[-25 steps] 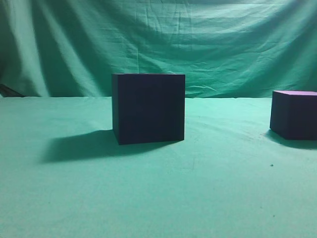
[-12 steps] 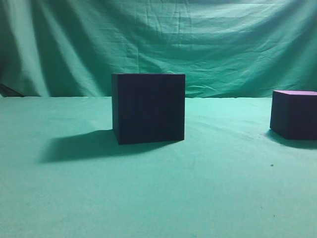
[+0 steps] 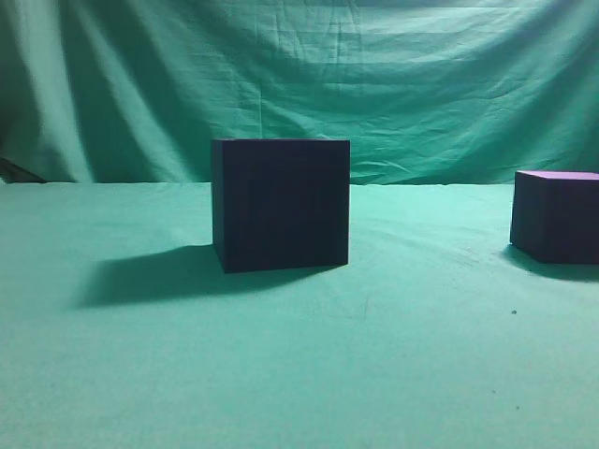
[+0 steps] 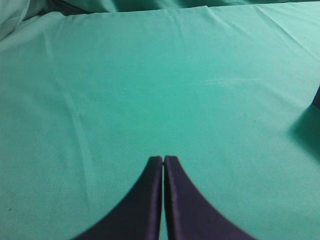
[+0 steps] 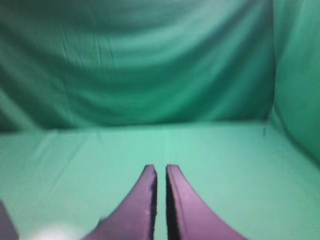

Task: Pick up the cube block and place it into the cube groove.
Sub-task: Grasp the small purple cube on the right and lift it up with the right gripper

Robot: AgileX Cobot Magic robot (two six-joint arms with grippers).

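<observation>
The large dark box (image 3: 281, 204) and the cube block (image 3: 558, 215), far right, bear no readable writing. The left gripper (image 4: 163, 161) has its jaws pressed together, holding nothing; the right gripper (image 5: 160, 172) is nearly closed, also holding nothing.

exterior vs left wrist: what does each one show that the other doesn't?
Only the exterior view shows the large dark box whole, standing mid-table, and the cube block apart from it at the right edge, resting on the cloth; neither arm appears there. Only the left wrist view shows the left gripper, fingertips together with nothing between them, over bare cloth; a dark sliver and shadow at its right edge cannot be identified. Both show the green tablecloth.
</observation>
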